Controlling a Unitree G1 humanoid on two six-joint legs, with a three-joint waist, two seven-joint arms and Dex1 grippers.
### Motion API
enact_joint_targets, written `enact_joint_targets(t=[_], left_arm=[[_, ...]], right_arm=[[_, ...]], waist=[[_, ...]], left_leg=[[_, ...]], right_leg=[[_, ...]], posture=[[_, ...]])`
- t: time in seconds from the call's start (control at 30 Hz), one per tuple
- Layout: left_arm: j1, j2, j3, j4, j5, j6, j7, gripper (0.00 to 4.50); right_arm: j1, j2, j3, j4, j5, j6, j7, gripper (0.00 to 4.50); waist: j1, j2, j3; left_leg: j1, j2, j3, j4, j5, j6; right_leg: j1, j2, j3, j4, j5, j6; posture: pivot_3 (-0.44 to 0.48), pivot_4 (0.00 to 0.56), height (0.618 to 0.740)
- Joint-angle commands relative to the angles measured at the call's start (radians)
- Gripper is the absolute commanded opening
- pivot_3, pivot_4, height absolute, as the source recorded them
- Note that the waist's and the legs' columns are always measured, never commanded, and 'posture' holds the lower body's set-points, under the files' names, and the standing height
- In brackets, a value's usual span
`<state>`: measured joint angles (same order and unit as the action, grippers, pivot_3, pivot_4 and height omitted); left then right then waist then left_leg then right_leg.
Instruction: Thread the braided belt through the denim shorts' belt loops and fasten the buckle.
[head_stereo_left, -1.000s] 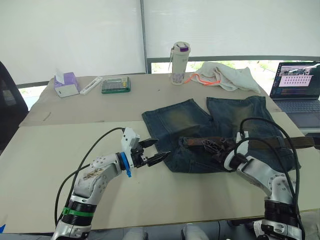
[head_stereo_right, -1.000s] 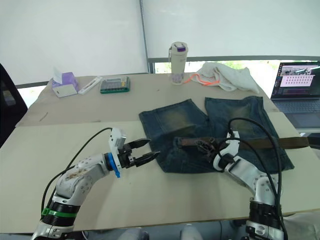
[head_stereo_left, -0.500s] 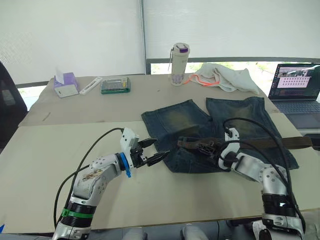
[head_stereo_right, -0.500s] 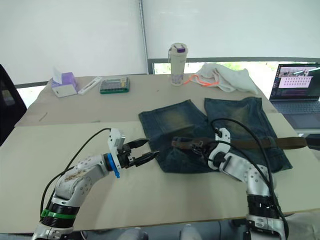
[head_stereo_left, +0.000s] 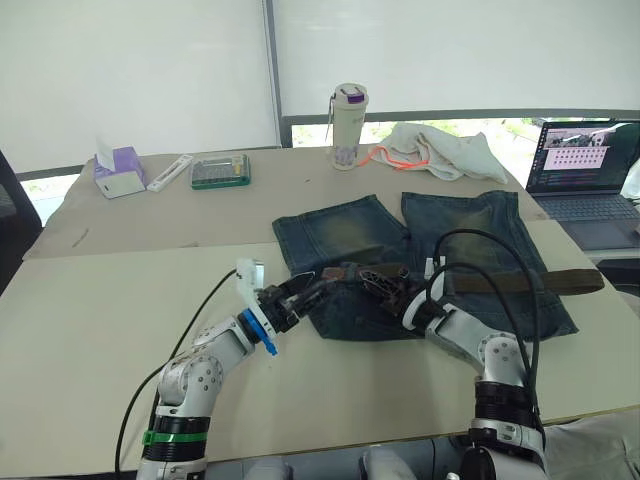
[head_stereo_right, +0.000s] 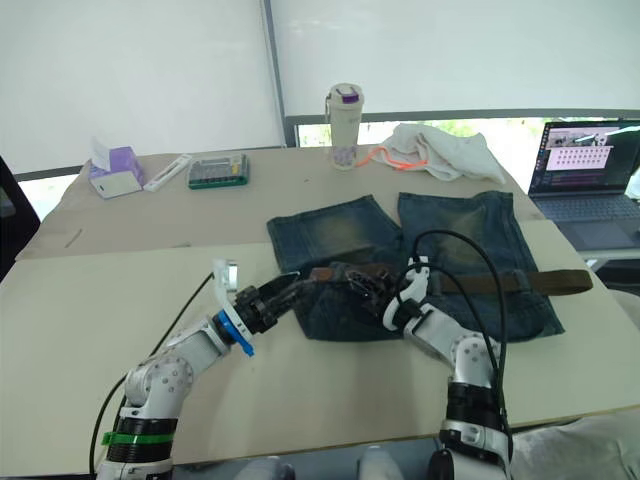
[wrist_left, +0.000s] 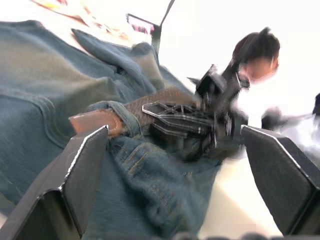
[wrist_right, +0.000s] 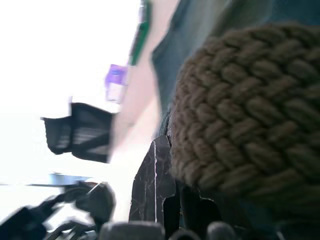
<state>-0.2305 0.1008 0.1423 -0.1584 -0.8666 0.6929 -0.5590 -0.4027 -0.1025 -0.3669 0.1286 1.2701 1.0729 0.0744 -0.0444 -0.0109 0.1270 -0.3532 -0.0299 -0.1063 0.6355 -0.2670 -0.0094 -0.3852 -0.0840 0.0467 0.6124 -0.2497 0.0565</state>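
Worktop (head_stereo_left: 90, 330) of pale board carries the whole scene. Nearest, the left gripper (head_stereo_left: 300, 291) reaches in from the left to the near left corner of the denim shorts (head_stereo_left: 440, 250), its black fingers (wrist_left: 82, 170) spread apart on either side of the waistband with nothing between them. Just to its right the right gripper (head_stereo_left: 385, 292) lies over the waistband, its fingers closed on the braided belt (head_stereo_left: 520, 282); the right wrist view has the woven strap (wrist_right: 250, 110) pressed close against that gripper. The belt's brown leather tip (wrist_left: 95, 121) pokes out leftward from under a fold of denim that may be one of the belt loops (wrist_left: 125, 114), though I cannot tell for sure. From there the strap runs right across the waistband and past the shorts' right edge. The shorts lie flat with both legs pointing far. Beyond them, a cream cloth (head_stereo_left: 440, 152) and a tall bottle (head_stereo_left: 345, 126) stand at the far side, a laptop (head_stereo_left: 585, 180) at far right, and a green box (head_stereo_left: 221, 170) and a purple tissue box (head_stereo_left: 117, 171) at far left.
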Motion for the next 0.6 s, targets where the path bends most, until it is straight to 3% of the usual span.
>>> enact_joint_targets(t=[0.03,0.37,0.6], left_arm=[[-0.007,-0.019,0.043,-0.007,-0.094,0.063,0.073,4.47],[-0.062,-0.111,0.099,0.144,-0.156,0.119,0.212,4.47],[-0.071,-0.108,0.092,0.162,-0.162,0.153,0.203,4.47]], right_arm=[[0.006,0.021,0.013,0.003,0.039,0.030,0.051,0.00],[0.014,0.024,0.023,0.024,-0.003,0.015,0.118,0.00],[0.021,0.022,0.019,0.011,-0.010,0.013,0.128,0.00]], waist=[[-0.001,0.000,0.000],[0.001,0.001,0.000],[0.002,0.001,0.000]], left_leg=[[0.000,0.000,0.000,0.000,0.000,0.000],[0.000,-0.001,0.005,0.000,0.000,0.000],[0.000,-0.001,0.005,0.000,0.000,0.000]], right_leg=[[0.000,0.000,0.000,0.000,0.000,0.000],[0.000,0.001,0.000,0.000,0.000,0.000],[0.000,0.002,0.000,0.000,0.000,-0.001]], posture=[[0.000,0.150,0.740],[0.000,0.150,0.740],[0.000,0.150,0.740]])
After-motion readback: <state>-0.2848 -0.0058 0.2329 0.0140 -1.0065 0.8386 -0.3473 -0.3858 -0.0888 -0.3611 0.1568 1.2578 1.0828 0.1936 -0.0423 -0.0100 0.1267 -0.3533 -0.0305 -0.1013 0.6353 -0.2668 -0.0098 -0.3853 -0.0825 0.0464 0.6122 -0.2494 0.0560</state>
